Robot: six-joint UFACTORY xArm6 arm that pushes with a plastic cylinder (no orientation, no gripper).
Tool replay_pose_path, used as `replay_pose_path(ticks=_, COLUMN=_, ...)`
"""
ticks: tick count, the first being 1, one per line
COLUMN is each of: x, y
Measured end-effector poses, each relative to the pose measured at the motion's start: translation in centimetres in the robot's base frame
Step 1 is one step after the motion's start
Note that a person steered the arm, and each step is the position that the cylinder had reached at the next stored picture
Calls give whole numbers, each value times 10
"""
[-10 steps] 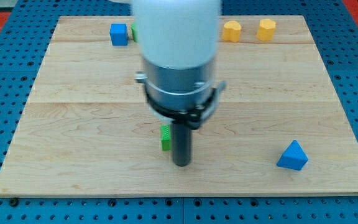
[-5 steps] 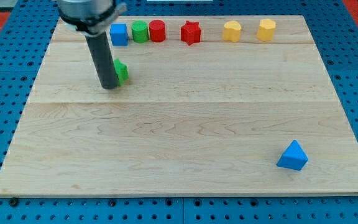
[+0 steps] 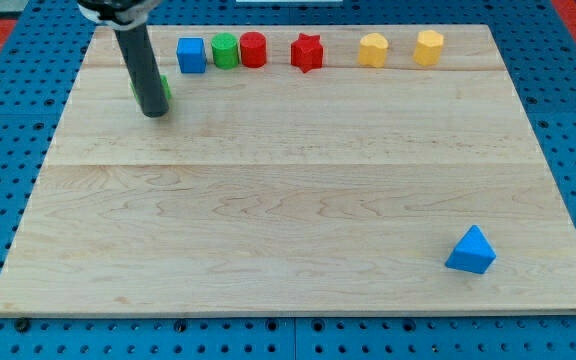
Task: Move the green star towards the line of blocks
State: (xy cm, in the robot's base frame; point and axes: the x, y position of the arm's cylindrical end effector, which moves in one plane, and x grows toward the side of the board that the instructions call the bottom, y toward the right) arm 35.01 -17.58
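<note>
Green star peeks out at twelve o'clock of my tip, touching the rod, just at seven o'clock of the blue cube. That cube heads the line: green cylinder, red cylinder, red star. No claw here, only the rod.

Green star almost wholly hidden behind the dark rod, only a green sliver showing, shape unreadable, rod's upper part cut off at the view's top
</note>
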Motion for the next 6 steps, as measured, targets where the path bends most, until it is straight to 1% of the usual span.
replay_pose_path(ticks=1, x=-21, y=-7)
replay_pose_path(ticks=2, x=-30, y=-7)
replay_pose_path(ticks=3, x=-27, y=-12)
replay_pose_path(ticks=4, x=-27, y=-36)
replay_pose_path(ticks=5, x=-44, y=-37)
replay_pose_path(ticks=6, x=-52, y=-23)
